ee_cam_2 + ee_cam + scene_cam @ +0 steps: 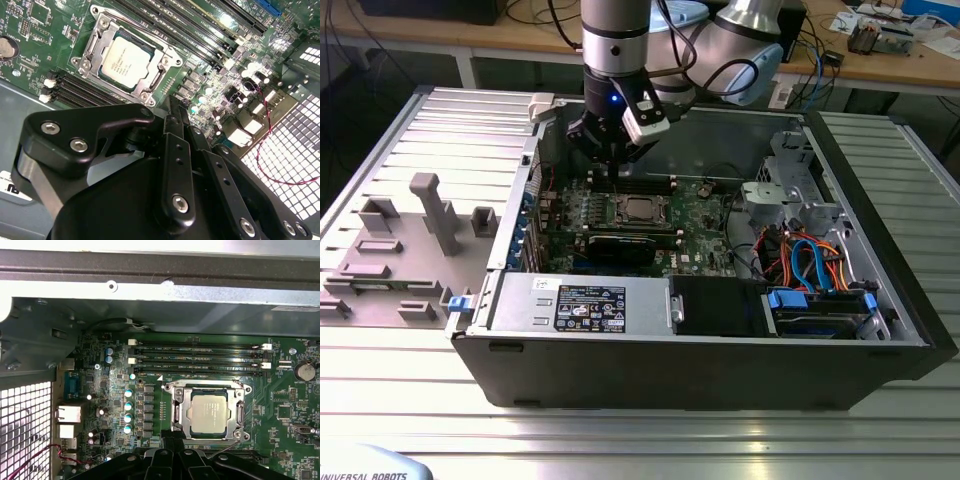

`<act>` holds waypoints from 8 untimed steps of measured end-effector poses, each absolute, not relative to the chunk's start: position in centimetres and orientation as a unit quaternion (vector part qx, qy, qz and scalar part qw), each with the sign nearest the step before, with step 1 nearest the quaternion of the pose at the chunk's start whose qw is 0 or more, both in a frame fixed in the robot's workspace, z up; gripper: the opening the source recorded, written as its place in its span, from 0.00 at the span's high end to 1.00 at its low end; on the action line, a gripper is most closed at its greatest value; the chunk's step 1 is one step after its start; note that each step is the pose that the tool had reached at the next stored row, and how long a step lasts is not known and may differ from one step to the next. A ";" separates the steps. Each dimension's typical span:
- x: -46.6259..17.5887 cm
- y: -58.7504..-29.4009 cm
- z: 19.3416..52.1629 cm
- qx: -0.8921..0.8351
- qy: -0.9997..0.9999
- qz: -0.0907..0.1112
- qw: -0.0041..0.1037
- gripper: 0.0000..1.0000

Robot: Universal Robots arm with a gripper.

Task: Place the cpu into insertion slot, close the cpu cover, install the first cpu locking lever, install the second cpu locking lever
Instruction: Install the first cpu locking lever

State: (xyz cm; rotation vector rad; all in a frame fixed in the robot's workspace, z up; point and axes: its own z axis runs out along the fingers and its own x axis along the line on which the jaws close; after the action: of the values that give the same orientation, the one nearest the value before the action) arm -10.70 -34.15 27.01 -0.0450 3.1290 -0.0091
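The computer case [700,370] lay open on the slatted metal surface [720,440], and the arm reached down into it from above. The pincer [617,160] hung over the green board [705,215], close to the case's far wall. As far as I could judge, it was pressed together with nothing in it: in the second wrist view its black fingers [172,150] ran together to a single tip.

The chip [209,413] was already seated in the socket [207,386], about the middle of the board. The long memory slots [200,356] lay between the socket and the case's far wall. The cover [184,415] looked to be folded down flat around the chip, whose grey top showed through the cut-out.

A thin metal rod [227,446] slanted along the socket's edge nearest the pincer. I took it for one of the locking levers, though I could not tell whether it was latched.

What mattered was the offset. In the exterior view the socket sat a little toward the case's near edge and toward the exterior view's right of the pincer's tip, and lower than it. In both wrist views it lay just beyond the fingertips, apart from them, with no contact. The chip was square, so it had no long axis to speak of. The socket's edges ran parallel to the memory slots.
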 end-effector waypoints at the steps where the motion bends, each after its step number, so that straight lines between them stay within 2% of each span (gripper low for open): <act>1: -10.7 -34.2 27.0 -0.014 1.000 -0.003 0.006 0.89; 8: -10.9 -34.2 27.0 -0.014 1.000 -0.003 0.006 0.89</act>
State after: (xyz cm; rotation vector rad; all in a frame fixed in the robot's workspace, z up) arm -10.92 -34.16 27.02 -0.0450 3.1290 -0.0091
